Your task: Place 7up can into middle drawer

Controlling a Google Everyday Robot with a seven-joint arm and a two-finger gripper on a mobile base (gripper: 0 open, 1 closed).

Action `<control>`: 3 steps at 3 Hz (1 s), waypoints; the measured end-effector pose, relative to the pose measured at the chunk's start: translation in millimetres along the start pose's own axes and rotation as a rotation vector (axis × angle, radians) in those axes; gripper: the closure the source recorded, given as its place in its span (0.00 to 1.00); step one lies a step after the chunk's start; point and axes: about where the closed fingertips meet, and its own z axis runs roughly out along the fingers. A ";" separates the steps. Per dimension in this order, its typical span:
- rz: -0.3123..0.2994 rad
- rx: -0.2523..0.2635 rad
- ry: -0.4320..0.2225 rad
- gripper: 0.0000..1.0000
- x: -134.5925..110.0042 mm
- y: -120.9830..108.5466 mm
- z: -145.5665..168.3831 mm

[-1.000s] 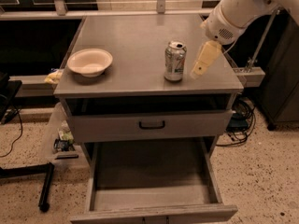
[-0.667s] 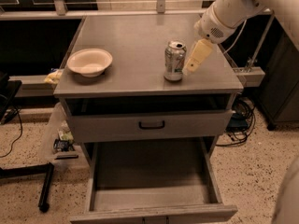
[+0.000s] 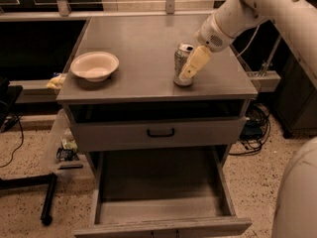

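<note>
The 7up can (image 3: pixel 180 58) stands upright on the grey cabinet top (image 3: pixel 143 38), right of centre. My gripper (image 3: pixel 193 64) hangs from the white arm (image 3: pixel 237 11) at the upper right and is right against the can's right side, partly in front of it. The middle drawer (image 3: pixel 161 192) is pulled out wide below, its flat grey floor bare. Above it is a shut drawer front with a small black handle (image 3: pixel 160 132).
A cream round bowl (image 3: pixel 94 65) sits on the left of the cabinet top. Cables (image 3: pixel 252 128) lie on the floor to the right. A bag of clutter (image 3: pixel 64 145) and a black stand leg (image 3: pixel 48 202) are on the left floor.
My gripper has moved left and down across the cabinet top, from beside the can to right against its side. The can and the bowl have not moved.
</note>
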 end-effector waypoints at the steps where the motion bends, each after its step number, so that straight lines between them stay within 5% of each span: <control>1: 0.025 -0.029 -0.037 0.19 -1.3 9.5 10.8; 3: 0.034 -0.056 -0.086 0.66 -1.2 26.3 20.2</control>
